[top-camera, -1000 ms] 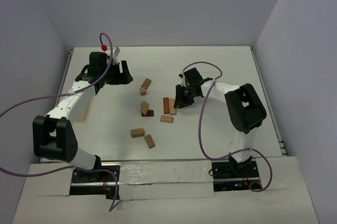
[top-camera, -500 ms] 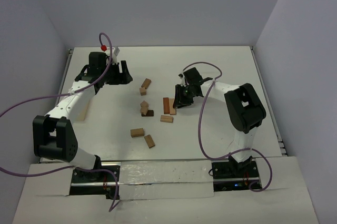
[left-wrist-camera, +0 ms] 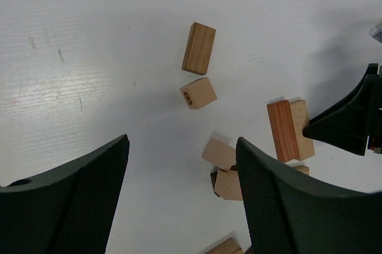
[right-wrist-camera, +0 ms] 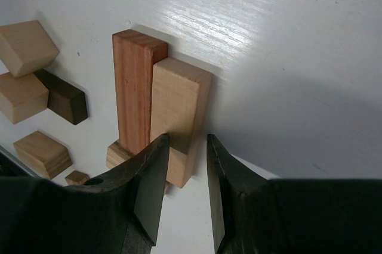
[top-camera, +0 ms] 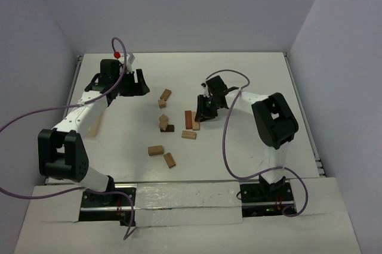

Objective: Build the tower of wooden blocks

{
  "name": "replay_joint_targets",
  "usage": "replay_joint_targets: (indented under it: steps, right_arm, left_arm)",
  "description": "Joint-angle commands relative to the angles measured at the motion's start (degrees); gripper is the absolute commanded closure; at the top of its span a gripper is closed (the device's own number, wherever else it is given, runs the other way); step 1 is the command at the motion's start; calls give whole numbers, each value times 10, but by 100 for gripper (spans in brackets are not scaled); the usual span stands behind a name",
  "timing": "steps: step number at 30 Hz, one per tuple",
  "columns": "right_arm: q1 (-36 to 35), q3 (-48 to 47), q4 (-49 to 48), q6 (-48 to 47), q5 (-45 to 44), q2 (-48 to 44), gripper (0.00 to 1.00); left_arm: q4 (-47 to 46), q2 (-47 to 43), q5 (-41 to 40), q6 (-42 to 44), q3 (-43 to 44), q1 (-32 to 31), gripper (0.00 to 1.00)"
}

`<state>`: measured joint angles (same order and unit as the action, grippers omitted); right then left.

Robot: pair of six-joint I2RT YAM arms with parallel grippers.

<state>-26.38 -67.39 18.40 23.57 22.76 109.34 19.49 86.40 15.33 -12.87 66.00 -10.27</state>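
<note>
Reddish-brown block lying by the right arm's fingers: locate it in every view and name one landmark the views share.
Top external: the reddish-brown block lies near the picture's middle.
Left wrist: it is right of centre, about halfway down.
Right wrist: it is upper left of centre, running up the picture.
Shared landmark: the tan block lying flush along its side in all three views.

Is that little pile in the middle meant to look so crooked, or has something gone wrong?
The tower does look askew. Its two tan blocks lie twisted at different angles over a dark block, not squared up. The other blocks lie scattered flat around it, and none looks damaged.
</note>
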Motion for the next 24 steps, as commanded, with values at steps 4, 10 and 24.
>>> replay_joint_targets:
  steps: [4,10,24]
  right_arm:
    - [-11,-31,6,5,-32,9,61]
    - [-12,-33,5,10,-36,14,62]
    - [-12,-35,2,9,-45,20,63]
  left_arm:
    - [-17,5,20,-3,8,7,22]
    - [-17,3,20,-2,6,8,22]
    - [-14,8,22,-3,12,10,22]
